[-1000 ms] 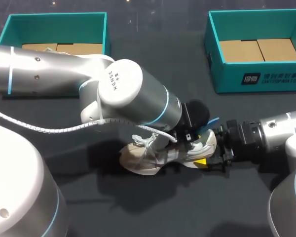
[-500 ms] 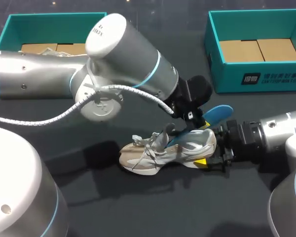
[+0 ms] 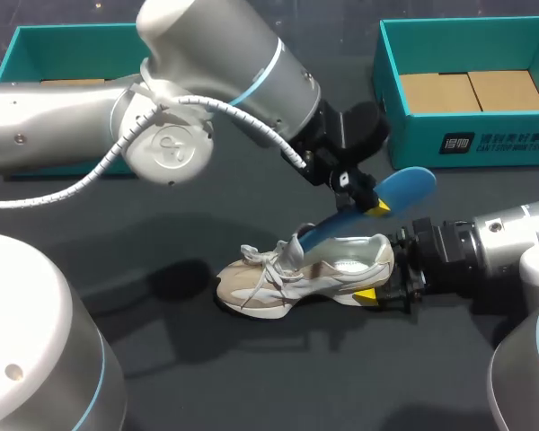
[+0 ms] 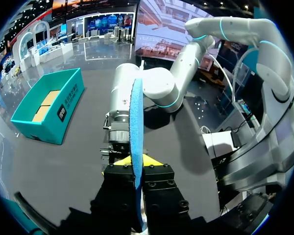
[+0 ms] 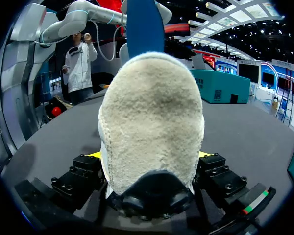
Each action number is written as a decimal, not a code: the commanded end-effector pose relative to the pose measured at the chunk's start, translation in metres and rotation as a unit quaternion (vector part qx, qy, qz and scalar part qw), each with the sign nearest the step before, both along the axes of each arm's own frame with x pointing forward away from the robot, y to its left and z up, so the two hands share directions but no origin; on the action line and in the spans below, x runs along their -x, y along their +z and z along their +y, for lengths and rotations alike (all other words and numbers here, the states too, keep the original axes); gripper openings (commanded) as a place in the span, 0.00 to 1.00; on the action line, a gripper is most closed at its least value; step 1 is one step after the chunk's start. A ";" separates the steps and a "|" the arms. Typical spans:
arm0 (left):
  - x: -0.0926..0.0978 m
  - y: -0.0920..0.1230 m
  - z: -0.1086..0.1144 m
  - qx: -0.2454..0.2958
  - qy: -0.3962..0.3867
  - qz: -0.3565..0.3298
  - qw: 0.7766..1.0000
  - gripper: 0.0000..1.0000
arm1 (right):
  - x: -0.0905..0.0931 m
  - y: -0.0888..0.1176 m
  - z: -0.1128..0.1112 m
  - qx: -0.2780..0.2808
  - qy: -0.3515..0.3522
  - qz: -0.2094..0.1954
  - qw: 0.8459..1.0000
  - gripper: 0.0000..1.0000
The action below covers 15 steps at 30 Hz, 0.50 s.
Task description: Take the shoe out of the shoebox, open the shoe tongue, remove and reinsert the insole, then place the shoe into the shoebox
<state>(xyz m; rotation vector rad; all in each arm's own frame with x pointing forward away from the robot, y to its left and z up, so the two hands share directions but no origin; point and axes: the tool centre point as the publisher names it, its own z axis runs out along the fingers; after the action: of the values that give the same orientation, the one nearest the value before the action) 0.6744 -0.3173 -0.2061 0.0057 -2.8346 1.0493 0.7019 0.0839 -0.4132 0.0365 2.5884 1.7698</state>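
A beige and white shoe (image 3: 292,274) stands upright on the dark table, toe to the left. My right gripper (image 3: 388,280) is shut on its heel; in the right wrist view the fuzzy heel (image 5: 152,117) fills the gap between the fingers (image 5: 83,176). My left gripper (image 3: 368,202) hovers above the heel, shut on a blue insole (image 3: 402,190). The insole slants down, and its lower end is at the shoe's opening. The left wrist view shows the insole (image 4: 136,132) edge-on between the fingers, with my right arm (image 4: 122,112) ahead.
A teal shoebox (image 3: 512,90) with a cardboard bottom stands at the back right. Another teal box (image 3: 99,49) sits at the back left, partly hidden by my left arm. Bare dark table (image 3: 278,377) lies in front of the shoe.
My left gripper has risen up and to the right, drawing the blue insole out of the shoe. The left arm has swung upward. The shoe and right gripper stayed put.
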 end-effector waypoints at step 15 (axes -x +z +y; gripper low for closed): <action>0.028 0.059 0.039 0.152 0.022 0.040 0.987 0.00 | 0.001 0.000 0.000 0.002 0.000 0.001 1.000 0.00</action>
<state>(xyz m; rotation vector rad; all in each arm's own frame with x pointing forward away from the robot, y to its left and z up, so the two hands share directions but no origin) 0.6594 -0.3205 -0.1587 0.0821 -2.6811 1.2495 0.7019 0.0840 -0.4132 0.0364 2.5884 1.7699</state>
